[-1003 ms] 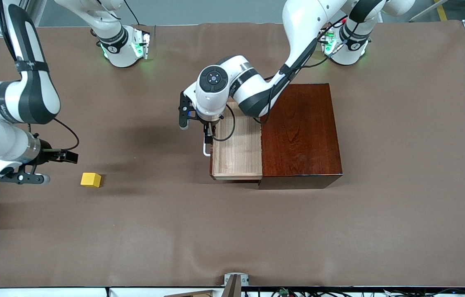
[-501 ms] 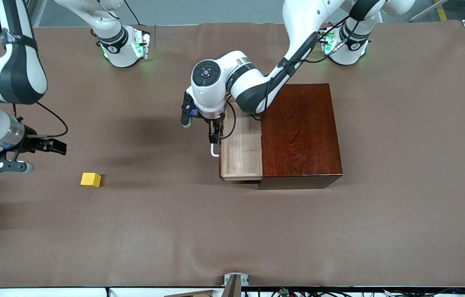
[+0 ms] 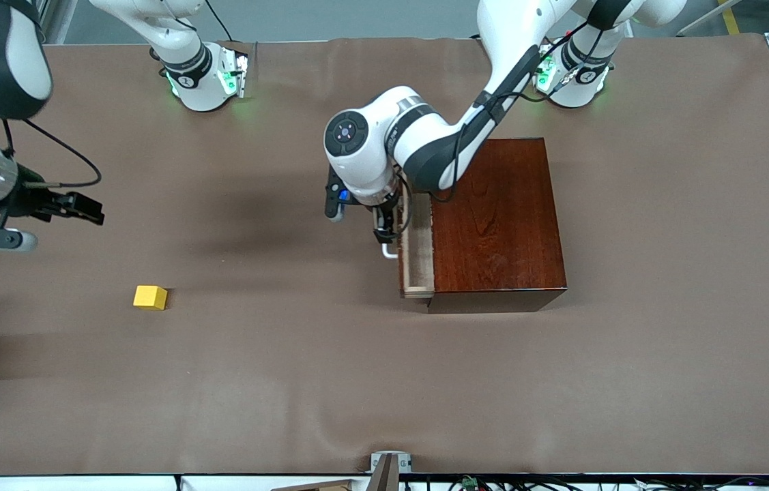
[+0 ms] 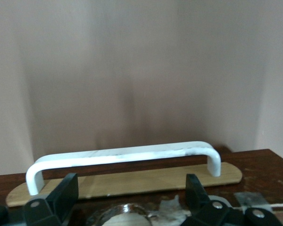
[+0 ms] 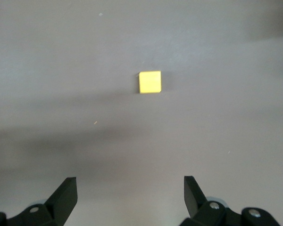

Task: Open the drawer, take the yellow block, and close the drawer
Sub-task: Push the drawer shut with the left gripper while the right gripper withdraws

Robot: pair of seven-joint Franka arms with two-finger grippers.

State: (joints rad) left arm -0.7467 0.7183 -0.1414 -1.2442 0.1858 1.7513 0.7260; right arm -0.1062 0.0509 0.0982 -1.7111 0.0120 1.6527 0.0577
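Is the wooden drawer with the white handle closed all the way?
Not quite. The pale wood drawer shows a narrow strip sticking out of the dark mahogany box, with the left gripper at its white loop handle.

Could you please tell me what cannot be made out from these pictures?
- Drawer interior: in the front view only a strip shows; the box covers the rest.
- Whether the open left claw touches the handle: the wrist hides it in the front view; the left wrist view shows the fingertips, but not whether they meet it.
- Height of the open right claw over the yellow block: well above it, but exactly how far cannot be told.
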